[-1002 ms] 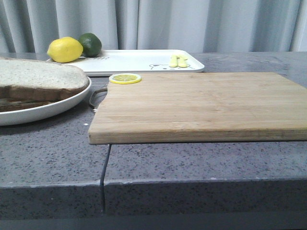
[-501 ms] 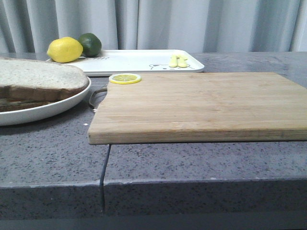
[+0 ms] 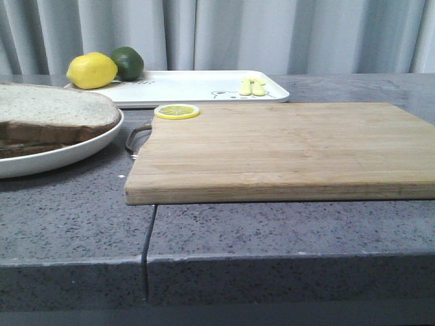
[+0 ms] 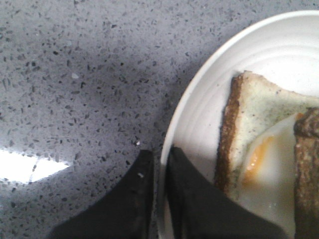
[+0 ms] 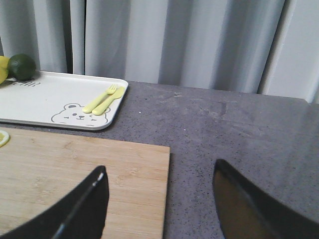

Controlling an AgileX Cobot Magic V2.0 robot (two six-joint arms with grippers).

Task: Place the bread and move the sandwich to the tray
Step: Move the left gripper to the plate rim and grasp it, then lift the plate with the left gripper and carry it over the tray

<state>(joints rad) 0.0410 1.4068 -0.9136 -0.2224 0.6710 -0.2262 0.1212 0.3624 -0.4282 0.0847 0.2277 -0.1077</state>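
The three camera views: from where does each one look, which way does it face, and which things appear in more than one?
Front view: low at the counter edge, facing forward over the cutting board toward the tray and curtain; no arm shows.
Left wrist view: above the counter, looking down at the plate rim, with the left pincer closed on it.
Right wrist view: above the board, facing the tray and curtain; right pincer open.
Shared: front and right wrist show board, tray and lime; front and left wrist show plate and sandwich.

Bread (image 3: 54,109): thick pale slice, brown crust, atop egg sandwich (image 4: 259,154) on round white plate (image 3: 61,155), near left. Tray (image 3: 197,87): white, rectangular, far centre.
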